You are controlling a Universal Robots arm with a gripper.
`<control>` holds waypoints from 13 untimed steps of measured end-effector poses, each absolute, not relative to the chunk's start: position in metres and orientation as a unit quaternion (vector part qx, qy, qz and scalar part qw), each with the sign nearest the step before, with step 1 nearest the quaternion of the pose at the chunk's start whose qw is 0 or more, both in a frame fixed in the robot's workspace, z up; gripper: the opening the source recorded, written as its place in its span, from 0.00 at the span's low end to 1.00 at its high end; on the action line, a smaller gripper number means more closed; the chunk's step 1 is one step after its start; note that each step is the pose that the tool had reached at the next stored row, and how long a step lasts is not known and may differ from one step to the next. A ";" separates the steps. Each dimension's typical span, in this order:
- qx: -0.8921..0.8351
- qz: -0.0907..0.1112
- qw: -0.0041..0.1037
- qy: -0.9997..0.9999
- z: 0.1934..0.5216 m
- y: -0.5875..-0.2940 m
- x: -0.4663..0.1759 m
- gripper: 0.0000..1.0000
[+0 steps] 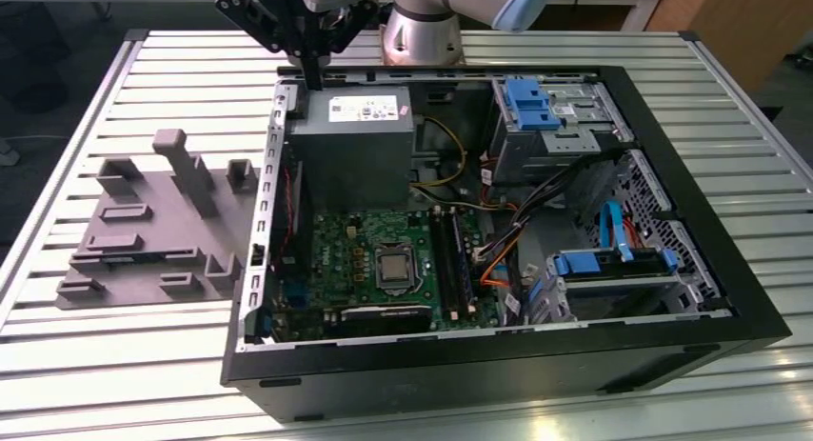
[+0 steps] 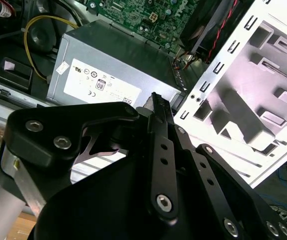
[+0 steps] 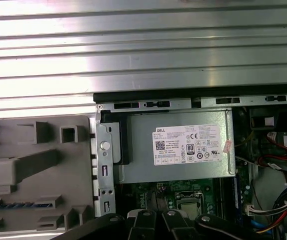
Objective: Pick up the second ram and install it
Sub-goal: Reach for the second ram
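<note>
**GRIPPER OVER CASE CORNER; SECOND MODULE NOT YET PICKED**

The gripper (image 1: 312,77) hangs above the corner of the computer case (image 1: 508,370) nearest the arm's base, just beside the power supply (image 1: 349,146). Its fingers appear pressed together into one narrow bar with nothing pinched between them. The second wrist view gives the same reading at the tips.

The second ram (image 3: 16,205) lies in the grey tray (image 1: 147,186), which stands on the exterior view's left of the case, well apart from the gripper. The stick sits in a narrow slot among the raised blocks. This seating probably fixes its position and presents its upper edge for a grasp from above.

The case lies on its side with the open face up, so the motherboard (image 1: 368,260) and its memory sockets (image 1: 455,260) face the arm. This orientation probably permits a straight downward insertion. Tray and case both rest on the slatted table (image 1: 128,365).

Limits of observation:

- The ram appears as a thin blue strip. Its chips and sticker cannot be made out.
- In the first wrist view, the gripper's own linkages cut off most of the motherboard and the sockets.
- Whether either socket already holds a module cannot be determined.
- Cables run close to the sockets in the exterior view. Clearance there cannot be judged.
</note>
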State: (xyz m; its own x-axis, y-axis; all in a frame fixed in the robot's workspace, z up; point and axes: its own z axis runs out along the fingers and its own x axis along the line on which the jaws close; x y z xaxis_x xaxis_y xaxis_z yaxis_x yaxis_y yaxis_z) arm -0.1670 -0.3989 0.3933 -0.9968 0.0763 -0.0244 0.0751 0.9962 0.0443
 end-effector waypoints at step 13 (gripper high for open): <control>0.038 0.022 0.013 0.999 0.393 -0.399 -0.170 0.11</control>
State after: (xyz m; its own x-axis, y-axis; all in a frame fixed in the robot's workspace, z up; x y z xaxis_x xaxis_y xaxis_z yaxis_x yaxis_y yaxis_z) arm -0.1705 -0.3989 0.3933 -0.9968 0.0762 -0.0245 0.0750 0.9962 0.0443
